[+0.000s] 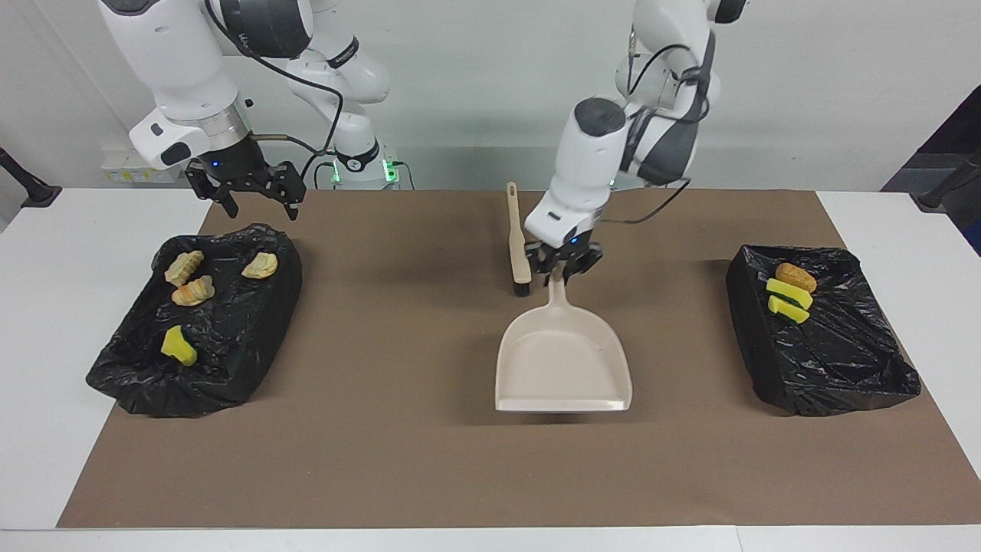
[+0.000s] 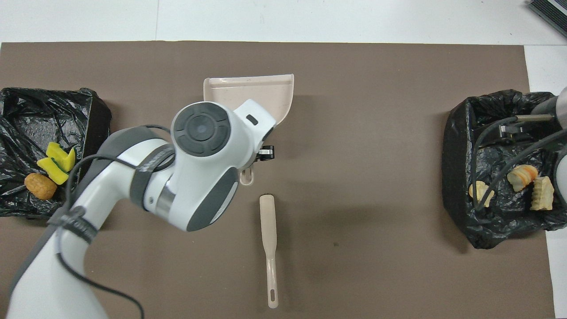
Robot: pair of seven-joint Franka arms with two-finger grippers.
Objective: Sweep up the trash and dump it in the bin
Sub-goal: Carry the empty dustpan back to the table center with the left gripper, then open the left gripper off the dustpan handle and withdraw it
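Facing view: left gripper [image 1: 565, 267] pinches the handle of the beige plastic dustpan [image 1: 563, 360], pan held empty in the air above the brown mat [image 1: 398, 322], the beige brush [image 1: 517, 249] just beside it; right gripper [image 1: 245, 188], fingers spread, waits over a black-lined bin [image 1: 123, 368]. Overhead view: all trash, yellow sponge pieces [image 2: 56, 161] and tan bread-like chunks [image 2: 522, 176], already lies in the two bins

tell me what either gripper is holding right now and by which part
The left gripper grips the beige plastic dustpan by the end of its handle. The right gripper holds nothing, open over the black-lined bin.
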